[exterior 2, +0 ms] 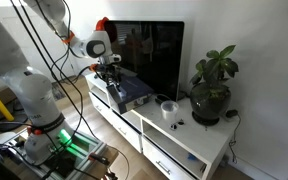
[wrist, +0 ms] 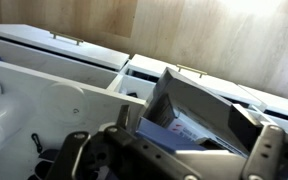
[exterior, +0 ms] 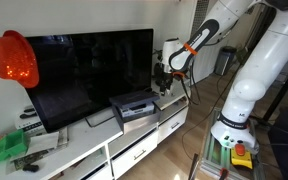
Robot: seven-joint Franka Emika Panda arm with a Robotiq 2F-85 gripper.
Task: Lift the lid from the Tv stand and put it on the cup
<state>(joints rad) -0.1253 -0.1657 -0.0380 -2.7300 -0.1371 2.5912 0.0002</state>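
Both exterior views were unevenly lit by daylight. In an exterior view, the background at 1 o'clock was overexposed, and a red object (exterior: pixel 12 58) at 9 o'clock was out of focus. The TV screen (exterior 2: pixel 149 55) carried faint reflections. The wrist view was soft overall: the gripper (wrist: pixel 171 152) at 6 o'clock was blurred, with glare at 1 o'clock.

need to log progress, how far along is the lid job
Done: nothing visible. In hand: the gripper hangs open above the dark box, away from the cup on the Tv stand, holding nothing. Left: picking up the lid and putting it on the cup.
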